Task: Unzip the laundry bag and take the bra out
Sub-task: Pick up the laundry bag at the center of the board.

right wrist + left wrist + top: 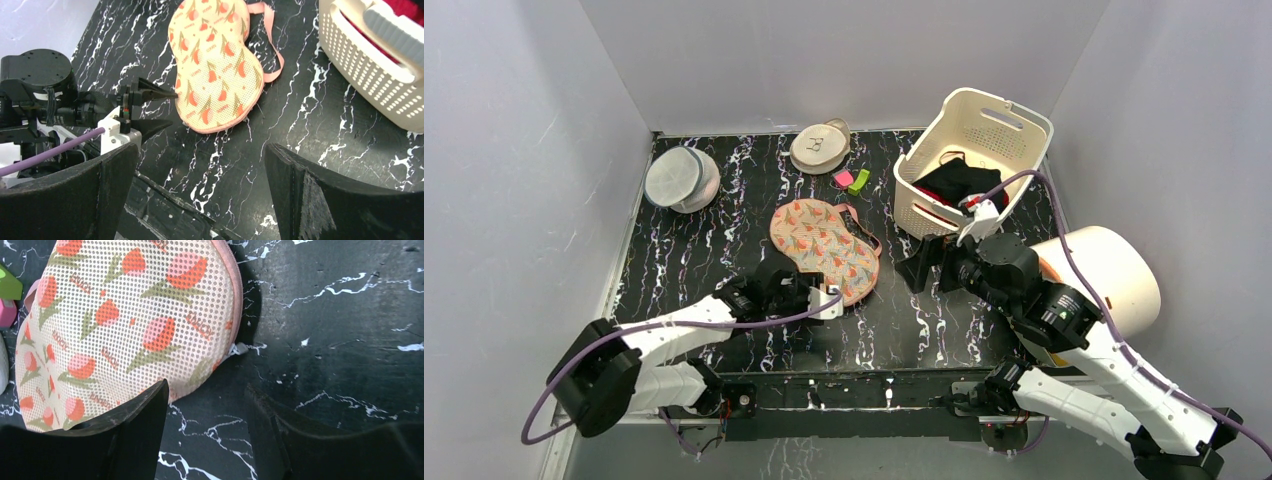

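The laundry bag (824,248) lies flat mid-table, a peanut-shaped beige mesh pouch with red-and-green prints and pink trim; it looks closed. It fills the upper left of the left wrist view (125,325) and shows in the right wrist view (215,65) with its pink loop. My left gripper (836,292) is open at the bag's near end, low over the table (206,390), one finger (140,415) overlapping the bag's edge; it also shows in the right wrist view (167,107). My right gripper (924,262) is open and empty, above the table right of the bag (200,150). The bra is hidden.
A white basket (1014,110) with black and red clothes stands at the back right. A round grey-white pouch (681,178) lies at the back left, a beige disc pouch (820,146) at the back. Small pink and green items (851,180) lie beside it. A white cylinder (1114,275) stands at the right.
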Robot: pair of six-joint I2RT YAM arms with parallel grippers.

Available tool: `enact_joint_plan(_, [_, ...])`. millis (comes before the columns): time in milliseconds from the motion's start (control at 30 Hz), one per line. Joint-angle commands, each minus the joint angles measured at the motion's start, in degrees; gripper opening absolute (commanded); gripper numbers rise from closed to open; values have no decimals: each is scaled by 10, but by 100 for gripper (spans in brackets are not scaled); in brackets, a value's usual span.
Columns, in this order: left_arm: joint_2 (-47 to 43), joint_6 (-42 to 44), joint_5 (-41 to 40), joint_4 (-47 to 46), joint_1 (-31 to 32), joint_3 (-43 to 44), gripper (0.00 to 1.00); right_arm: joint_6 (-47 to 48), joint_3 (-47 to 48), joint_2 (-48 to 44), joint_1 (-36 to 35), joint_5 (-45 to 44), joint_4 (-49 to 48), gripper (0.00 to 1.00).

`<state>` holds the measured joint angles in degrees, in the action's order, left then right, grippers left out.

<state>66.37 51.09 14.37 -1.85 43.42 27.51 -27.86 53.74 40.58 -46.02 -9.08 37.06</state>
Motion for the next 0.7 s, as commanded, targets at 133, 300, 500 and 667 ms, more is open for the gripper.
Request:
enact_joint_plan(133, [67, 38, 6, -144, 6, -4, 55, -33, -29, -2, 1, 30, -48, 98])
enact_joint_plan(300, [91, 16, -11, -170, 8, -2, 31, -54, -49, 19, 1, 57, -62, 98])
enact_joint_plan(500, [47, -5, 19, -183, 11, -11, 23, -74, -83, 85, 0, 115, -113, 98])
enact_joint_plan(667, [47, -20, 37, -167, 19, 2, 7, -102, -99, 125, -1, 124, -148, 98])
